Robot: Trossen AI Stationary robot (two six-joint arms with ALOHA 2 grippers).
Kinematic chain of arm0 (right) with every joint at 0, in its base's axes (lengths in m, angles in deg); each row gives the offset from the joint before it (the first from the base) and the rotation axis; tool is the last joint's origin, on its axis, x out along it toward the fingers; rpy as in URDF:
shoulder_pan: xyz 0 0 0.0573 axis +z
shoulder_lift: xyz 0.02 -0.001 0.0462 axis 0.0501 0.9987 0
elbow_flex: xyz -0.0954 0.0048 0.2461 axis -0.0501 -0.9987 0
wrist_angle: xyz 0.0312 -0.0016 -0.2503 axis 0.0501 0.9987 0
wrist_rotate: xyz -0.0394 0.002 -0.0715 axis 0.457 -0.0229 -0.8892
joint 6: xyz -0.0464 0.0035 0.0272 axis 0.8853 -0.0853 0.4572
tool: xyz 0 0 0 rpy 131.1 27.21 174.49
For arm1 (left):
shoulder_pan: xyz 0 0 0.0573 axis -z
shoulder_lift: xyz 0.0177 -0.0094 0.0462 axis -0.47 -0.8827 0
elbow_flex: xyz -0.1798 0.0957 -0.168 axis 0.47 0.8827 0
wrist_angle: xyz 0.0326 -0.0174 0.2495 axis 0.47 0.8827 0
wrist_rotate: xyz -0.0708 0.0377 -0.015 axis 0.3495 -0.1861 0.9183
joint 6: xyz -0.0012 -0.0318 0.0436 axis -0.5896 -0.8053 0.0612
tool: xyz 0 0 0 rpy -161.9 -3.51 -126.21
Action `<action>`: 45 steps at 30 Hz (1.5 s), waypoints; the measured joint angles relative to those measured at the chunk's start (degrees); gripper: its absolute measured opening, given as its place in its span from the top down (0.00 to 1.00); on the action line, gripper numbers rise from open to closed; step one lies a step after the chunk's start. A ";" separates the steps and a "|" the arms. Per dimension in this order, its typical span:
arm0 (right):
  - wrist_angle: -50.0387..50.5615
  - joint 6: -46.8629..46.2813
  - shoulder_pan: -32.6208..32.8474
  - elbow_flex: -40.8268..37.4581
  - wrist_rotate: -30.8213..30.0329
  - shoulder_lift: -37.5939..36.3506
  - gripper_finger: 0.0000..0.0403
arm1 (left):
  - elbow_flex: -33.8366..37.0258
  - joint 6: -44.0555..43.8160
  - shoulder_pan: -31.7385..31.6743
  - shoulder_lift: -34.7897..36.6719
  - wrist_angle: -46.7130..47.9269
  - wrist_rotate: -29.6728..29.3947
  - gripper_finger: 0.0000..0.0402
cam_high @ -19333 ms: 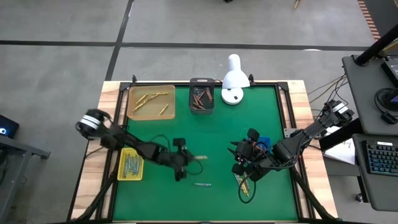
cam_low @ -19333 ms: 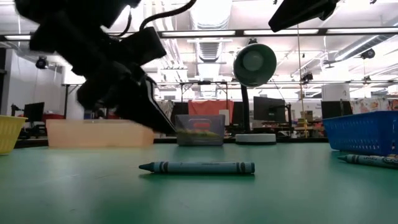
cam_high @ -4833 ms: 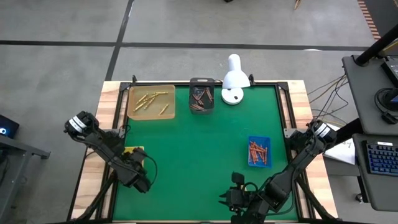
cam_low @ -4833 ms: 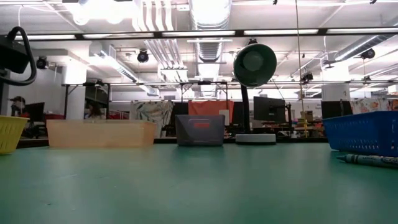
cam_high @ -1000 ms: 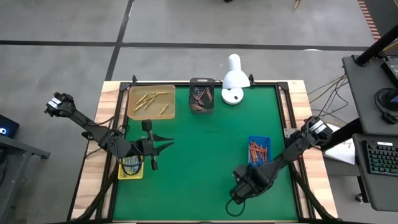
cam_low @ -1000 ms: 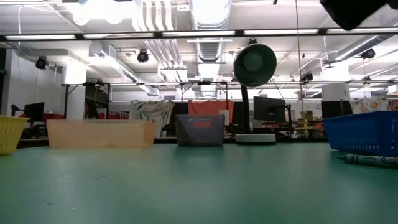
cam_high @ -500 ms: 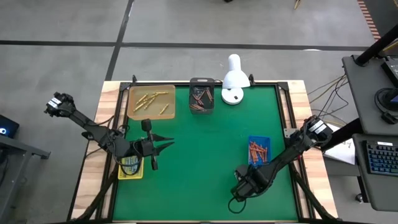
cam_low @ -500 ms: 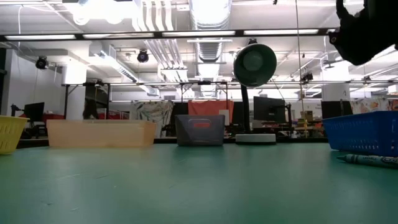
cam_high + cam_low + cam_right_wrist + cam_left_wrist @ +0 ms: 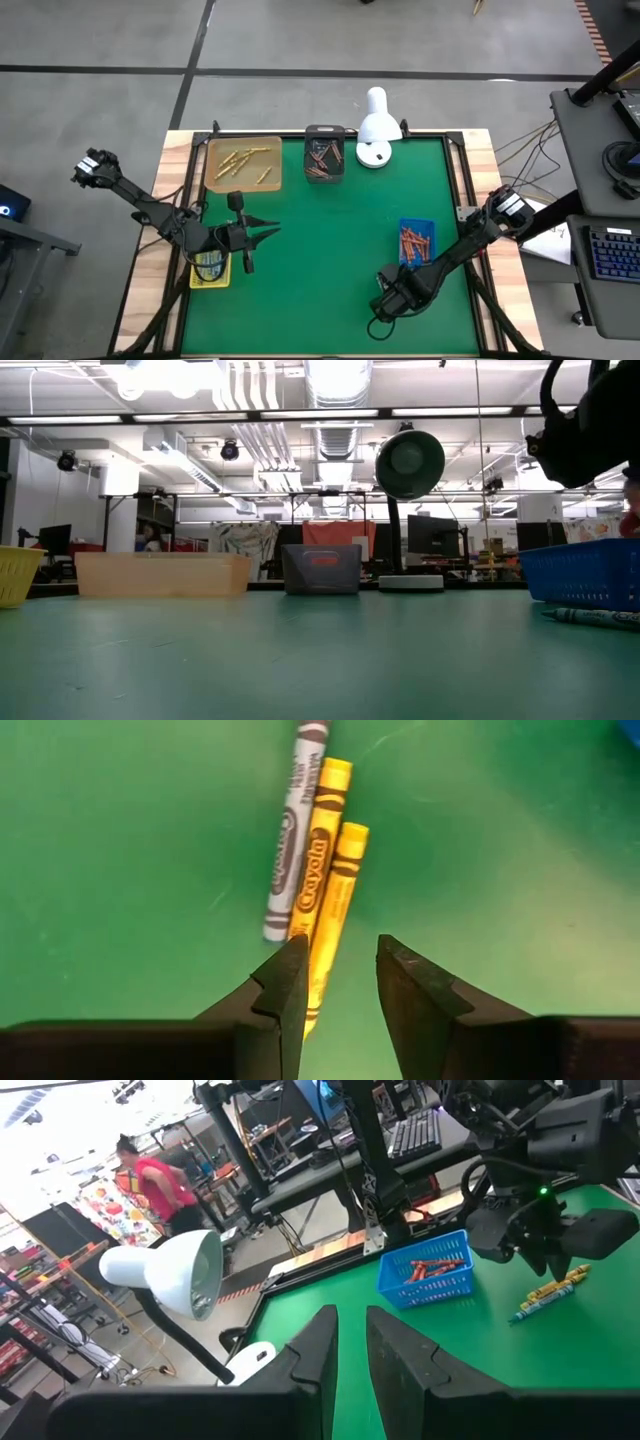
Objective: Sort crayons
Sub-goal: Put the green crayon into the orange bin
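Holding orange crayons: blue tray

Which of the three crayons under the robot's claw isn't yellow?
The grey crayon, lying at one outer side of the row. The other two crayons are yellow.

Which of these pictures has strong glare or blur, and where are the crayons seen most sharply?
Low view: bright ceiling lights glare at the top, and the right arm is a dark blurred shape. Left wrist view: the background is washed out around the white lamp. Right wrist view: the three loose crayons are sharp and evenly lit, with their labels clear, above the right gripper, whose fingers stand apart.
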 joint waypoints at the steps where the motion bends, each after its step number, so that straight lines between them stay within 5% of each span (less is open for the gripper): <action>1: -0.01 -0.04 0.00 -0.11 -0.01 0.00 0.73 | 0.00 0.00 0.00 0.00 -0.02 0.00 0.90; 24: -1.58 -0.84 0.00 -3.99 -0.28 -0.07 0.76 | 0.00 -0.02 -0.01 0.00 -0.02 0.07 0.90; 34: -0.99 -0.82 0.00 -4.43 -0.28 -0.13 0.93 | -0.02 -1.31 -0.01 0.00 -0.28 0.34 0.90; 45: 4.55 4.40 0.00 -1.82 -0.35 -0.96 0.98 | 0.57 -2.45 0.01 -0.02 -3.78 13.16 0.90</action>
